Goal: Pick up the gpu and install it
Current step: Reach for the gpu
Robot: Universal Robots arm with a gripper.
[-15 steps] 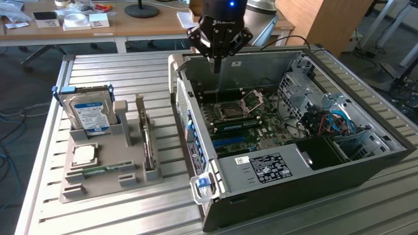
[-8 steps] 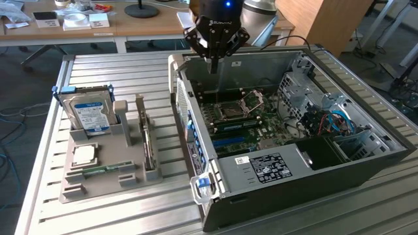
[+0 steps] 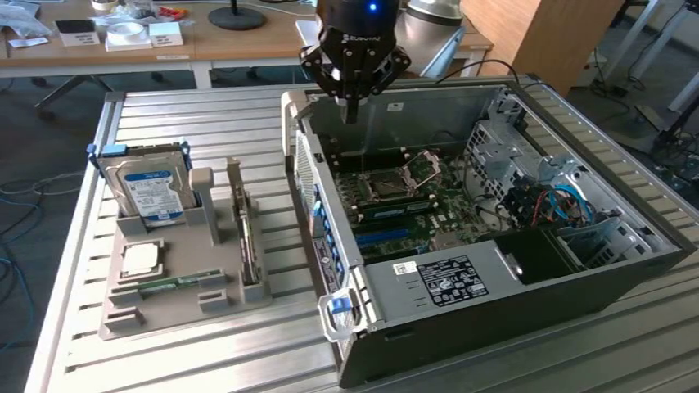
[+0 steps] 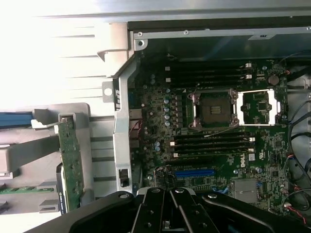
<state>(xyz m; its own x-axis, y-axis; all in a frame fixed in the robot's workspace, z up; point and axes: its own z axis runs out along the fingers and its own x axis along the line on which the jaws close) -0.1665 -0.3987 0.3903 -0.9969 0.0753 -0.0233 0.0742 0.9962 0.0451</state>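
I see the gpu point(image 3: 245, 233) standing on edge in the grey holder point(image 3: 131, 315) just beside the open PC case point(image 3: 525, 295), not yet picked up, and the blue PCIe slot point(image 3: 388, 239) is bare. Farther back my gripper point(image 3: 349, 115) hangs over the case's far wall, fingers pinched together, empty

Under me, an open computer case point(image 3: 568, 270) lies on its side on a slatted metal table point(image 3: 164, 106). Its green motherboard point(image 4: 160, 111) faces up, with 1 open processor socket point(image 4: 214, 109), black memory slots point(image 4: 209, 73) on 2 sides of it and 1 blue slot point(image 4: 194, 172). I see a grey power box point(image 3: 448, 278) with a black label in the near corner, and blue cables point(image 3: 562, 201) by the drive bays. At the exterior view's left, a grey holder point(image 3: 164, 307) carries a blue-labelled hard drive point(image 3: 153, 192) upright, a square processor chip point(image 3: 142, 260) lying flat and a narrow green memory stick point(image 3: 169, 284).
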